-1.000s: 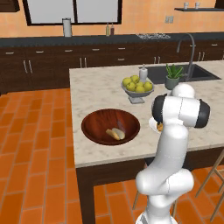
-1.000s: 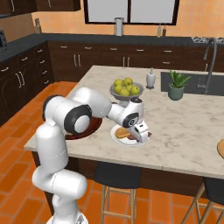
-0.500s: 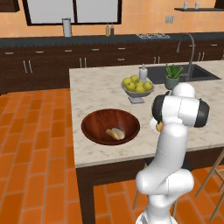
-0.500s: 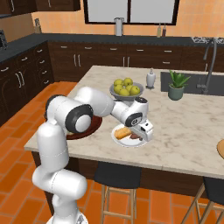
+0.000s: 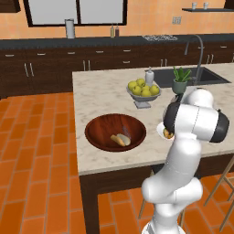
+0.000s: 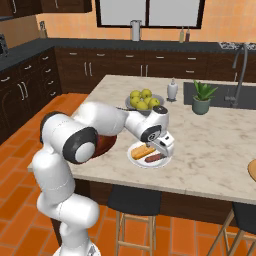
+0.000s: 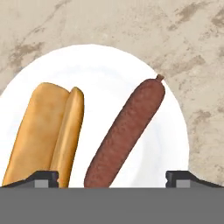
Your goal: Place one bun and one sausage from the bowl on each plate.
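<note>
- Left base view: the arm point(image 5: 187, 151) rises at lower right and bends over the near right part of the stone counter point(image 5: 98, 93). The large wooden bowl point(image 5: 116, 132) sits near the counter's front edge and holds a pale bun point(image 5: 122, 139) with a second pale piece touching it on its left. Behind the bowl and to its right stands a grey fruit bowl point(image 5: 142, 94) piled with yellow-green fruit. A sliver of the white plate point(image 5: 160, 132) shows just beside the arm's elbow; the rest is hidden by the arm. A potted plant point(image 5: 181, 80) stands beside the sink point(image 5: 201, 75).
- Right base view: the gripper point(image 6: 166, 145) hangs just above the white plate point(image 6: 134, 155), which lies on the counter right of the wooden bowl point(image 6: 105, 144), largely hidden behind the arm. On the plate a golden bun point(image 6: 142, 151) and a dark sausage point(image 6: 154, 158) lie side by side. The edge of a tan plate point(image 6: 252, 170) shows at the far right, well apart.
- Hand view: the bun point(image 7: 46, 131) and sausage point(image 7: 127, 131) lie on the white plate point(image 7: 105, 74), close together but not touching. The two fingertips point(image 7: 41, 178) stand wide apart at the bottom edge, with nothing held between them.
</note>
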Available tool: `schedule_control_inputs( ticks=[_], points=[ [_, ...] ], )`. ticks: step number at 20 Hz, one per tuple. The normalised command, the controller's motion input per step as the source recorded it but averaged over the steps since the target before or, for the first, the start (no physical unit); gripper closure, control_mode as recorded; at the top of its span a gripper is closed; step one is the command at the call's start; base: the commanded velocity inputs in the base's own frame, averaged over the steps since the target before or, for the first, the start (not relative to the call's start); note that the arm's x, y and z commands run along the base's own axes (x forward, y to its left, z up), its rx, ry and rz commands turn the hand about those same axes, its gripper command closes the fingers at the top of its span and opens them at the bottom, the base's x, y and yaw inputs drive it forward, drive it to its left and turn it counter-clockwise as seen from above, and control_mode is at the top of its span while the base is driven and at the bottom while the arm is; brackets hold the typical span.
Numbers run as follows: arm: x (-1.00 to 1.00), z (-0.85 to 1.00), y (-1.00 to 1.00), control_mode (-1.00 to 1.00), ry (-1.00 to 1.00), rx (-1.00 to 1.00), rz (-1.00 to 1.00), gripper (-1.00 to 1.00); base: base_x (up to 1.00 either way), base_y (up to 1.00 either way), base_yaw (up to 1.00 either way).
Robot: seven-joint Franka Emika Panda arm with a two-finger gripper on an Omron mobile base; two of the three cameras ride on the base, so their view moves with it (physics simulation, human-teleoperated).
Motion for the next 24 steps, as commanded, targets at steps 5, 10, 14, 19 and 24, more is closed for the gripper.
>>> schedule_control_inputs(
  ticks=[5, 10, 14, 19, 24],
  points=[
    [-0.46, 0.67, 0.65, -1.0, -0.08, -0.02, 0.07, -1.0, 0.0, 0.0, 0.0],
    [-0.47, 0.86, 1.0, -1.0, 0.0, -0.05, 0.14, -1.0, 0.0, 0.0, 0.0],
    [-0.19, 0.59, 1.0, -1.0, 0.05, -0.04, 0.2, -1.0, 0.0, 0.0, 0.0],
    [0.0, 0.14, 1.0, -1.0, 0.02, -0.06, 0.19, -1.0, 0.0, 0.0, 0.0],
    [0.03, 0.02, 1.0, -1.0, 0.01, -0.04, 0.08, -1.0, 0.0, 0.0, 0.0]
  ],
)
